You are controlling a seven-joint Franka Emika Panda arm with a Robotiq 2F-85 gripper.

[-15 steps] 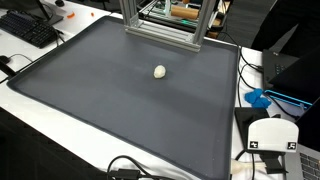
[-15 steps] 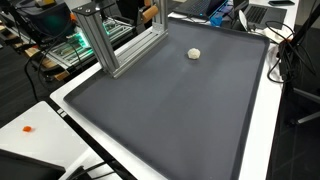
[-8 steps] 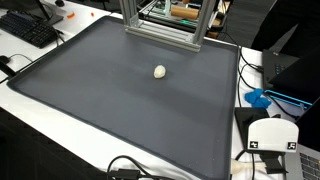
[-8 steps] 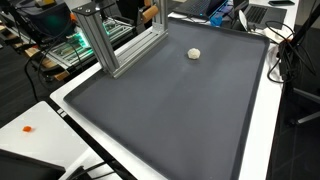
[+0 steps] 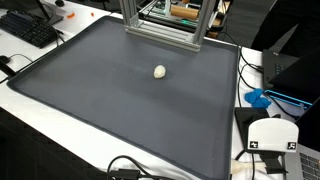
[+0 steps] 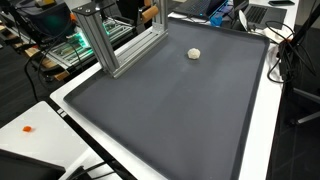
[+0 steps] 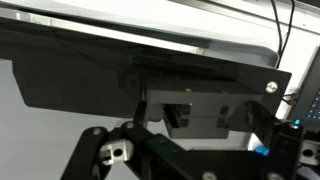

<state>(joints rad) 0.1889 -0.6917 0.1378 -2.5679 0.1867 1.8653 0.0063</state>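
Observation:
A small pale round object lies alone on a large dark grey mat. In both exterior views it sits toward the far end of the mat, near the aluminium frame, and it also shows there. No arm or gripper appears in either exterior view. In the wrist view my gripper shows only as dark linkages spread wide to left and right along the bottom edge, with a dark block between them. Beyond it are dark blurred shapes and a white edge. The pale object is not in the wrist view.
An aluminium frame stands at the far edge of the mat, also seen in an exterior view. A black keyboard, a blue item, a white device and cables lie around the mat.

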